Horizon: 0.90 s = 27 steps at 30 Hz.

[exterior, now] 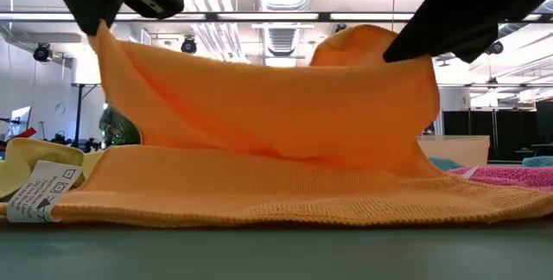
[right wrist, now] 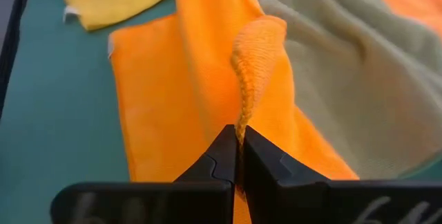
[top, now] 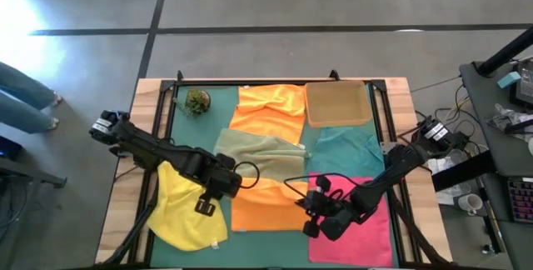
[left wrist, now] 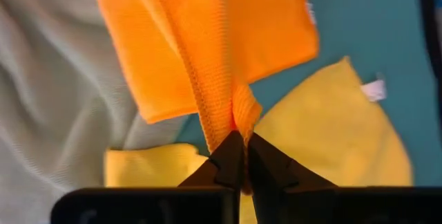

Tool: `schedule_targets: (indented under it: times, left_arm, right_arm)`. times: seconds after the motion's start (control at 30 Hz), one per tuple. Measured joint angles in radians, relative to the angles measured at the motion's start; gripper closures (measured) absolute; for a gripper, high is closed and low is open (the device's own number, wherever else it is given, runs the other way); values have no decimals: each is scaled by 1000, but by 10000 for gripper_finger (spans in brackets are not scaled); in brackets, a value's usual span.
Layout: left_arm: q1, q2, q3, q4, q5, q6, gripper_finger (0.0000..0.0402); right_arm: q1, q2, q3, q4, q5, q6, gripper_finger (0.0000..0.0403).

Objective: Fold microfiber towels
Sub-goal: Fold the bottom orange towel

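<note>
High view: near orange towel (top: 266, 207) lies at the mat's front centre, between yellow towel (top: 185, 212) and pink towel (top: 366, 220); left gripper (top: 237, 182) and right gripper (top: 310, 195) sit at its far corners.

Low view: the towel's far edge is raised at both ends, its near edge flat.

Left wrist view: left gripper (left wrist: 239, 141) pinched on an orange corner.

Right wrist view: right gripper (right wrist: 237, 141) clamped on the other corner, olive green towel (right wrist: 345, 79) beyond.

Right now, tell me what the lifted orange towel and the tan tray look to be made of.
Orange towel: soft knitted cloth, probably microfiber; matte, fine ribbed loops show, and it drapes limply between both shut grippers, left and right. Tan tray: rigid and matte; perhaps wood, cork or board, cannot tell.
</note>
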Motion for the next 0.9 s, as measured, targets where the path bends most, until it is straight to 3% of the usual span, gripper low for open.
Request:
schedule_targets:
  times: [0.2, 0.47, 0.9]
  left_arm:
    - [-1, 0, 0, 0, 42, -1, 332]
    - [1, 0, 0, -1, 42, -130, 247]
    - [1, 0, 0, -1, 41, -210, 237]
  right_arm:
    - [12, 0, -12, 1, -10, 0, 394]
    - [24, 0, -42, 2, -126, 0, 394]
    - [45, 1, -54, -6, -157, -33, 386]
